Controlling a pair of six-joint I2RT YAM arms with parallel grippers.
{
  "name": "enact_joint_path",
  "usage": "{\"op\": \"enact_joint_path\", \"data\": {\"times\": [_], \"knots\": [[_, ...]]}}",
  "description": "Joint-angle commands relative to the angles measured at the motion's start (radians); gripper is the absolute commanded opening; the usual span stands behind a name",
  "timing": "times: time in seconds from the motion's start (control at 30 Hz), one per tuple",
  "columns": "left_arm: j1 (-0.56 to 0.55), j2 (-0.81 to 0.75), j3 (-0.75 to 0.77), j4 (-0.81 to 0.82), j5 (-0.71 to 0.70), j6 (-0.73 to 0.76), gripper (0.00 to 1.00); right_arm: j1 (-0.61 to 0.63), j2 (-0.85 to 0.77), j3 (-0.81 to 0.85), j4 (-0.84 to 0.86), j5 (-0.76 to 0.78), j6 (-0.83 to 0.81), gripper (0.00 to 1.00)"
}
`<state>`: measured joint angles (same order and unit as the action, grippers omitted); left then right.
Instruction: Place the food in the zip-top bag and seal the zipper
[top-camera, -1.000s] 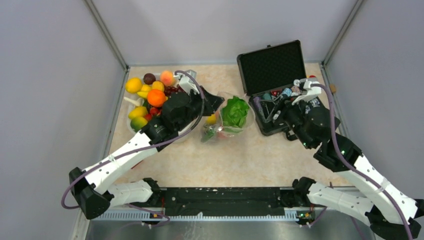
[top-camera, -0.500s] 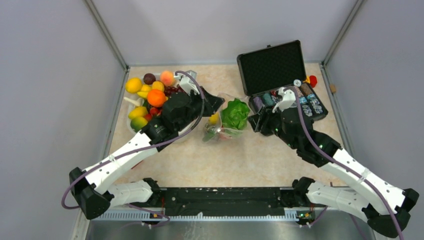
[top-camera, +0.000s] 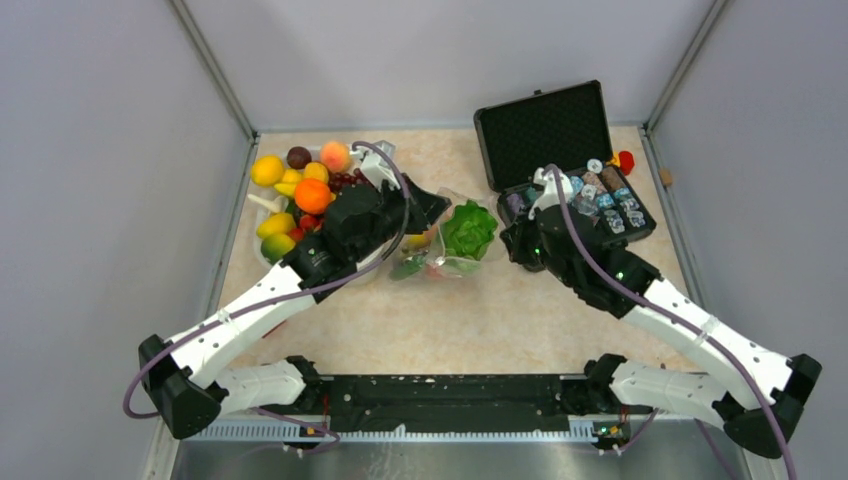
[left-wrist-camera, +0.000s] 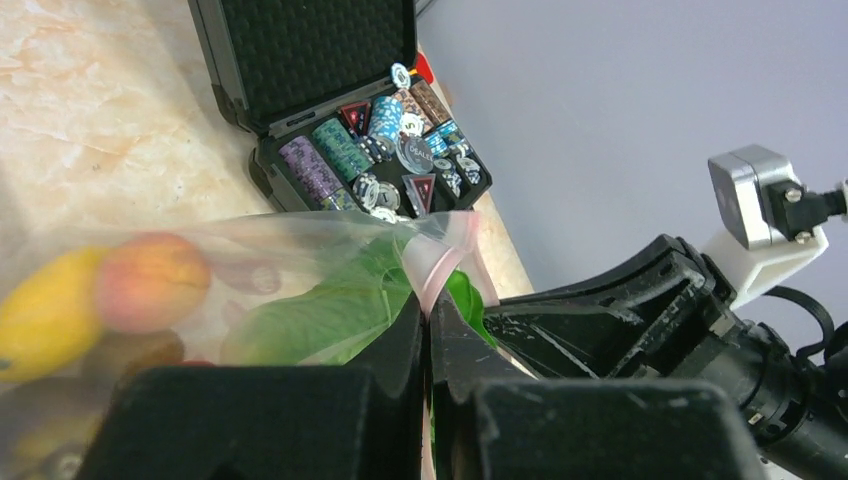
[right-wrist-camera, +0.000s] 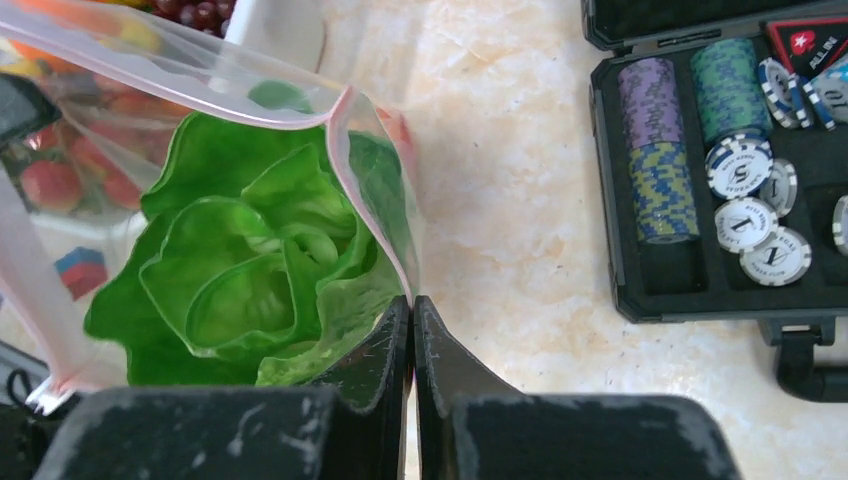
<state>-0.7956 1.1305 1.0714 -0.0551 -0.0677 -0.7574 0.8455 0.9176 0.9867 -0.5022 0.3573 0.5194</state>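
The clear zip-top bag hangs between my grippers over mid-table with the green lettuce in its open mouth. My left gripper is shut on the pink zipper at the bag's left side. Through the plastic, a peach and a yellow fruit show beside the lettuce. My right gripper sits at the bag's right edge. In the right wrist view it is shut on the zipper, right beside the lettuce.
An open black case of poker chips stands at the back right, close behind my right arm. A white basin piled with toy fruit sits at the back left under my left arm. A small red thing lies by the case.
My right arm has swung left from the black case to the bag's right edge and its jaws have gone from open to shut on the zipper strip. The left gripper has kept its hold.
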Motion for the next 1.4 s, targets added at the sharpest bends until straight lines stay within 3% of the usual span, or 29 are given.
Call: {"op": "enact_joint_path", "data": {"times": [0.0,0.2,0.3,0.37,0.43,0.5,0.57,0.6,0.67,0.77,0.83,1.1,1.13,1.17,1.2,1.27,1.3,1.37], "knots": [[0.016,-0.012,0.058,0.069,0.055,0.017,0.00,-0.006,0.053,0.177,0.004,0.047,-0.098,0.00],[0.030,-0.047,0.168,-0.186,-0.009,0.189,0.00,-0.006,0.024,0.284,0.111,-0.072,-0.165,0.00],[0.032,-0.074,0.180,-0.291,-0.155,0.286,0.00,-0.007,0.016,0.255,0.148,-0.046,-0.162,0.00],[0.046,-0.065,0.184,-0.344,-0.179,0.327,0.00,-0.007,0.034,0.250,0.128,-0.022,-0.161,0.00],[0.062,-0.041,0.199,-0.380,-0.092,0.331,0.00,-0.005,0.071,0.305,0.055,-0.027,-0.143,0.00],[0.062,-0.016,0.194,-0.371,0.017,0.315,0.00,-0.006,0.053,0.280,0.118,-0.063,-0.153,0.00],[0.062,-0.003,0.177,-0.364,0.056,0.274,0.00,-0.022,0.068,0.229,0.162,0.026,-0.183,0.00],[0.062,-0.007,0.153,-0.324,0.101,0.264,0.00,-0.028,0.108,0.278,0.084,0.046,-0.171,0.00],[0.062,-0.018,0.128,-0.263,0.207,0.243,0.00,-0.020,0.145,0.376,-0.001,-0.068,-0.182,0.00],[0.062,-0.038,0.121,-0.204,0.322,0.205,0.00,-0.017,0.089,0.274,0.182,-0.124,-0.254,0.00],[0.062,-0.049,0.118,-0.147,0.402,0.172,0.00,-0.024,0.110,0.300,0.172,-0.085,-0.308,0.00],[0.061,-0.046,0.139,-0.059,0.525,0.093,0.02,-0.026,0.169,0.404,0.195,-0.243,-0.446,0.00],[0.061,-0.047,0.146,-0.058,0.545,0.100,0.17,-0.026,0.171,0.415,0.186,-0.266,-0.468,0.00],[0.061,-0.050,0.151,-0.061,0.565,0.117,0.46,-0.026,0.172,0.422,0.170,-0.302,-0.497,0.00],[0.061,-0.056,0.157,-0.082,0.574,0.143,0.66,-0.030,0.173,0.430,0.133,-0.343,-0.534,0.00],[0.061,-0.081,0.170,-0.155,0.534,0.216,0.80,-0.036,0.171,0.443,0.049,-0.417,-0.601,0.00],[0.061,-0.111,0.167,-0.190,0.495,0.250,0.92,-0.038,0.158,0.431,0.026,-0.443,-0.622,0.00],[0.062,-0.156,0.162,-0.247,0.409,0.319,0.99,-0.040,0.111,0.359,0.029,-0.479,-0.652,0.00]]}}
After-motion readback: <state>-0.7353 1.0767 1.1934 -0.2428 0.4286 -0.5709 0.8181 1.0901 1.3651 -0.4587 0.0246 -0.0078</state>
